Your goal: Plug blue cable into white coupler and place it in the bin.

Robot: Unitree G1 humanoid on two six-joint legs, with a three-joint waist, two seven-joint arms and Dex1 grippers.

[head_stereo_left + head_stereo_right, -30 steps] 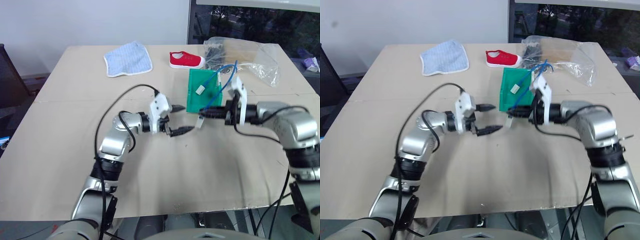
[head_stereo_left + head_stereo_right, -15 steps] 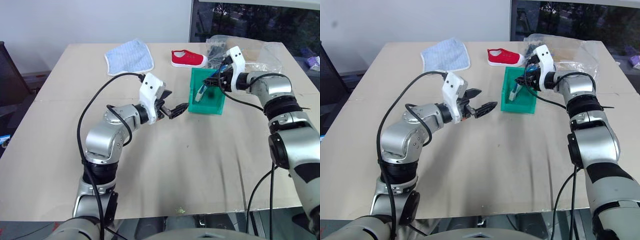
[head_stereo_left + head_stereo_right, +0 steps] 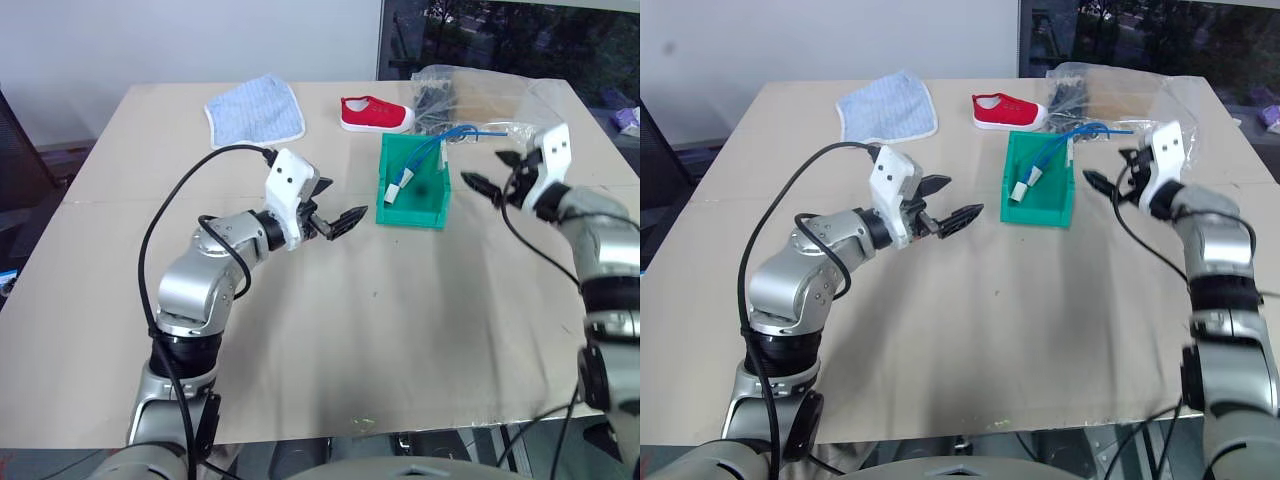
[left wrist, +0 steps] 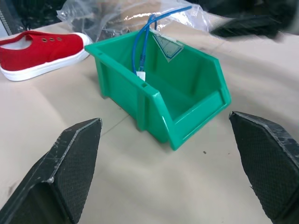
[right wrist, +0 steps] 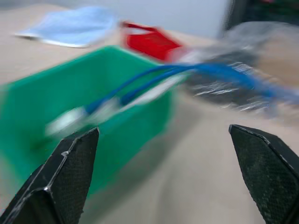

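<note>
The left pincer is hovering over the tan desk, its black fingers spread wide and gripping nothing, aiming toward the bin. Behind it, a blue-striped cloth and a red shoe are lying near the desk's far edge. The green translucent bin is sitting just right of centre, tall walls at the back, lower lip facing the robot. The blue cable, thin and bright, is leaning inside it with the white coupler on its lower end (a small pale block resting down against the bin's inner wall). Its long axis is running up and rightward, arching over the far rim toward a crumpled clear plastic bag. The right pincer is hanging right of the bin, clear of it, fingers wide apart and empty.
</note>
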